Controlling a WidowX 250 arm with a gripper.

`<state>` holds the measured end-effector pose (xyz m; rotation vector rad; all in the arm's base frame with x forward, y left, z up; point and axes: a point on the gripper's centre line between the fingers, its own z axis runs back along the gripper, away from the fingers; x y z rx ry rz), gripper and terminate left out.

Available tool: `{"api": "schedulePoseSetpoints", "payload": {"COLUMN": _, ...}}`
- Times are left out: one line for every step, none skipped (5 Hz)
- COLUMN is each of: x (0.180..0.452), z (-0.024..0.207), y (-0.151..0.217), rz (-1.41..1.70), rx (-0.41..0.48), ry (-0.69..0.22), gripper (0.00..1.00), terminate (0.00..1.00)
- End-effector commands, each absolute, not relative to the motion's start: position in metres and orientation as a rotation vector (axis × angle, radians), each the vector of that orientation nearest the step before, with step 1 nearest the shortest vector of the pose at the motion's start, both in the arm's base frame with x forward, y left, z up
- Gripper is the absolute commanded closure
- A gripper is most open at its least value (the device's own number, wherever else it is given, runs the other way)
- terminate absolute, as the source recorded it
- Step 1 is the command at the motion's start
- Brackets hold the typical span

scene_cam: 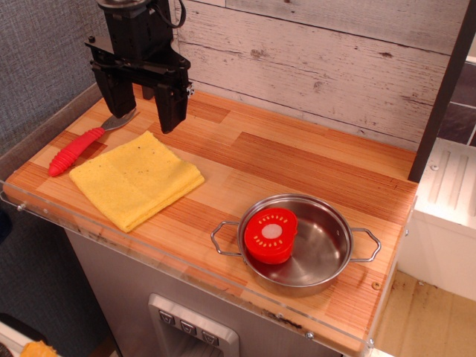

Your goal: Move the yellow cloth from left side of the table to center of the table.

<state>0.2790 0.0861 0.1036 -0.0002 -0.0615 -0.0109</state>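
Butcher-block worktop of light and reddish-brown wood strips, edged with a clear acrylic rim along the near and right sides. On the left part, folded yellow cloth, mustard-toned with tiny dark specks, lying flat and turned so one corner points toward the near edge. Just left of the cloth, a red-handled fork, handle ribbed, metal head angled toward the far side and partly hidden under the pincer. Fork and cloth close together; whether touching, cannot tell.

Above the far left corner, black pincer, fingers apart and pointing down, nothing between them. Right finger tip hanging just over the far corner of the cloth, left finger tip over the fork's metal head; contact with either not clear.

On the near right part of the worktop, well apart from the cloth, a steel pan with two wire loop handles, one left and one right. Inside it, against the left wall, a red round lid-like toy piece with a pale centre and small light marks around it.

Behind, a whitewashed plank wall; at far right, a white cabinet.
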Motion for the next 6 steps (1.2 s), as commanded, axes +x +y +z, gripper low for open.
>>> {"api": "schedulePoseSetpoints", "payload": {"x": 0.279, "z": 0.104, "y": 0.086, "rz": -0.011, "rx": 0.000, "ry": -0.061, "gripper": 0.00, "terminate": 0.00}}
{"api": "schedulePoseSetpoints", "payload": {"x": 0.274, "z": 0.093, "y": 0.111, "rz": 0.025, "rx": 0.002, "ry": -0.060, "gripper": 0.00, "terminate": 0.00}}
{"api": "schedulePoseSetpoints", "payload": {"x": 0.270, "z": 0.079, "y": 0.129, "rz": 0.034, "rx": 0.022, "ry": -0.050, "gripper": 0.00, "terminate": 0.00}}
{"api": "schedulePoseSetpoints", "payload": {"x": 0.269, "z": 0.062, "y": 0.140, "rz": 0.028, "rx": 0.067, "ry": -0.041, "gripper": 0.00, "terminate": 0.00}}
{"api": "schedulePoseSetpoints", "payload": {"x": 0.272, "z": 0.038, "y": 0.131, "rz": -0.025, "rx": 0.049, "ry": -0.037, "gripper": 0.00, "terminate": 0.00}}
{"api": "schedulePoseSetpoints", "payload": {"x": 0.275, "z": 0.024, "y": 0.121, "rz": -0.067, "rx": 0.065, "ry": -0.058, "gripper": 0.00, "terminate": 0.00}}
